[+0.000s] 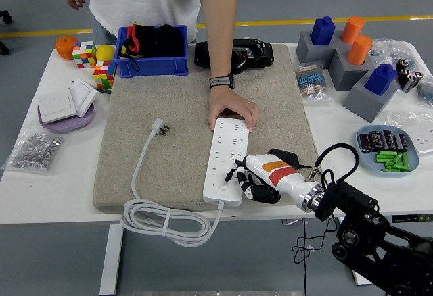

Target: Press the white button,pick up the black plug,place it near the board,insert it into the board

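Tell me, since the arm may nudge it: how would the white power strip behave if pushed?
The power strip looks rigid, so it should slide as one piece. The felt mat would likely resist sliding, and the person's hand pins its far end. Its coiled cord looks floppy and may drag.

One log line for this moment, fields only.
right hand: at power strip near end, holds nothing | plug: on mat, ungrasped | person's hand: steadying strip far end
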Motion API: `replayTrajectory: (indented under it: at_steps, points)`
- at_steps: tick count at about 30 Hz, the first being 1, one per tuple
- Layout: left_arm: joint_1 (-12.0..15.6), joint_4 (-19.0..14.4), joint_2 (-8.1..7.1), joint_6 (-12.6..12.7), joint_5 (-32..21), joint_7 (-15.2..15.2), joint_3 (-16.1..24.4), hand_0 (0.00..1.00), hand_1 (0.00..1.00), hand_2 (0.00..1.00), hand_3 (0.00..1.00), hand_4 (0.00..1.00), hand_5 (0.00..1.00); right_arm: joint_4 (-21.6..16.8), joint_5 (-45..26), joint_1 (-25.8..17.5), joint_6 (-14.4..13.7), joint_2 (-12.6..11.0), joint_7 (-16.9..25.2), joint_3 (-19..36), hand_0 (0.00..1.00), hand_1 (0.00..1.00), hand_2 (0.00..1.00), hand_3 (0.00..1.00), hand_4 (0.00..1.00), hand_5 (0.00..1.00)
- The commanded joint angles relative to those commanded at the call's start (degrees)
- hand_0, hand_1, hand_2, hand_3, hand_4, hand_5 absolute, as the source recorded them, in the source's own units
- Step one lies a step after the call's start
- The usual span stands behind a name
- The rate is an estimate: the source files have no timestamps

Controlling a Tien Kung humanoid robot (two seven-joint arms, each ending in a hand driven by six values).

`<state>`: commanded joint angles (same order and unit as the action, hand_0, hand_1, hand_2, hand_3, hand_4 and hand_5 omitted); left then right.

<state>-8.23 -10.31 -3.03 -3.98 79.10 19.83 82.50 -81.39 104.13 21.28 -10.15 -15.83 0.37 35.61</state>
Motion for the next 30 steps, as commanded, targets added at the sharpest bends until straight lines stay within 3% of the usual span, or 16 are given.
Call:
replayTrajectory:
  at_steps: [7,11,12,17,18,21,23,24,29,30]
  points:
    - [0.0,0.0,0.10,0.0,-0.1,0.0,0.1,0.773,0.710,0.668,0.736,0.660,0.541,-4.8,2.1,-2.1,-2.0,-0.9,1.9,6.1,0.002,0.002,0.147,0.574,0.159,0.002]
    - [0.0,0.0,0.07,0.0,-0.1,0.0,0.2,0.773,0.710,0.668,0.736,0.660,0.541,-5.2,3.2,-3.2,-3.2,-1.5,3.3,9.4,0.002,0.002,0.147,0.574,0.159,0.002]
    - [0.0,0.0,0.06,0.0,0.0,0.0,0.3,0.773,0.711,0.668,0.735,0.663,0.544,-5.1,3.3,-3.5,-3.1,-1.7,3.3,10.6,0.155,0.154,0.211,0.602,0.363,0.002]
    - [0.1,0.0,0.07,0.0,0.0,0.0,0.4,0.773,0.711,0.668,0.735,0.663,0.544,-4.4,5.9,-5.0,-2.2,-2.4,1.5,15.9,0.155,0.154,0.211,0.602,0.363,0.002]
    - [0.0,0.0,0.07,0.0,0.1,0.0,0.4,0.774,0.710,0.668,0.736,0.663,0.543,-4.2,6.6,-5.0,-2.3,-2.6,0.9,16.4,0.891,0.742,0.685,0.694,0.875,0.342]
    - [0.0,0.0,0.06,0.0,0.0,0.0,0.4,0.774,0.710,0.668,0.736,0.663,0.543,-3.3,11.3,-4.4,-2.2,-4.2,-3.7,17.5,0.891,0.742,0.685,0.694,0.875,0.342]
    - [-0.1,0.0,0.03,0.0,0.0,0.0,0.4,0.774,0.710,0.668,0.736,0.663,0.543,-2.3,15.3,-2.9,-3.1,-6.9,-7.9,15.6,0.891,0.742,0.685,0.694,0.875,0.342]
    - [-0.1,0.0,0.02,0.0,0.0,0.0,0.4,0.773,0.710,0.668,0.736,0.663,0.544,-2.1,16.2,-2.5,-3.3,-7.6,-8.9,15.1,0.998,0.992,0.931,0.883,0.998,0.571]
    - [-0.3,0.0,-0.24,0.1,0.0,-0.1,0.6,0.773,0.710,0.668,0.736,0.663,0.544,0.4,21.0,1.8,-5.8,-13.3,-18.6,8.9,0.998,0.992,0.931,0.883,0.998,0.571]
    - [-0.3,0.0,-0.24,0.1,0.0,0.0,0.5,0.774,0.709,0.668,0.736,0.664,0.545,0.6,21.4,2.3,-5.4,-13.8,-20.8,8.3,0.998,0.998,0.998,0.991,0.998,0.813]
